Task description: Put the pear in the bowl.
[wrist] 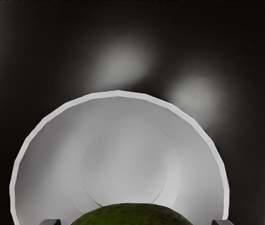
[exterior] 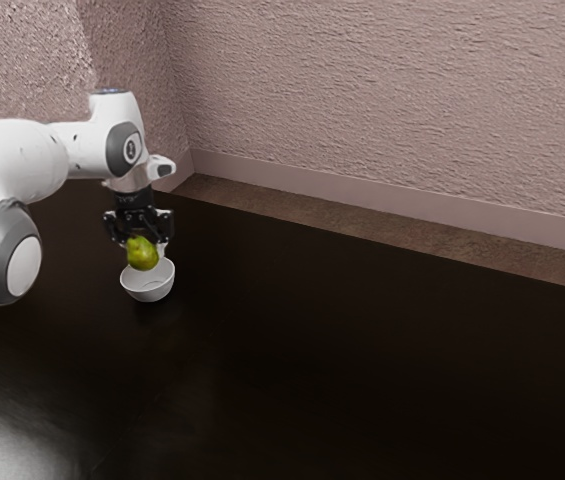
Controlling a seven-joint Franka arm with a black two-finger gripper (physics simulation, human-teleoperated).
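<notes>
Green, rounded and finely speckled, the pear [wrist: 131, 216] lies nearest the camera in the wrist view, with the round, smooth, white bowl [wrist: 123, 159] beneath it. In the exterior view the black two-finger gripper [exterior: 143, 247] points down over that bowl, its fingers [wrist: 50, 222] parted by roughly the fruit's width and closed on it from two sides. Held this way, the pear hangs above the bowl with its narrower end uppermost; its lower part overlaps the opening in the exterior view, and I cannot tell whether it dips below the rim. The bowl stands upright on the dark, glossy worktop [exterior: 362, 350], which carries soft pale reflections. From the exterior view's left comes the white, rounded arm [exterior: 12, 160] with grey joint covers, its wrist bent downward to the gripper. Beyond the worktop's far edge run a strip of brown, mottled floor [exterior: 362, 232] and a plain, pinkish skirting board [exterior: 362, 200], and above them rises the rough, pinkish plaster wall [exterior: 382, 90], which meets another at a corner.
</notes>
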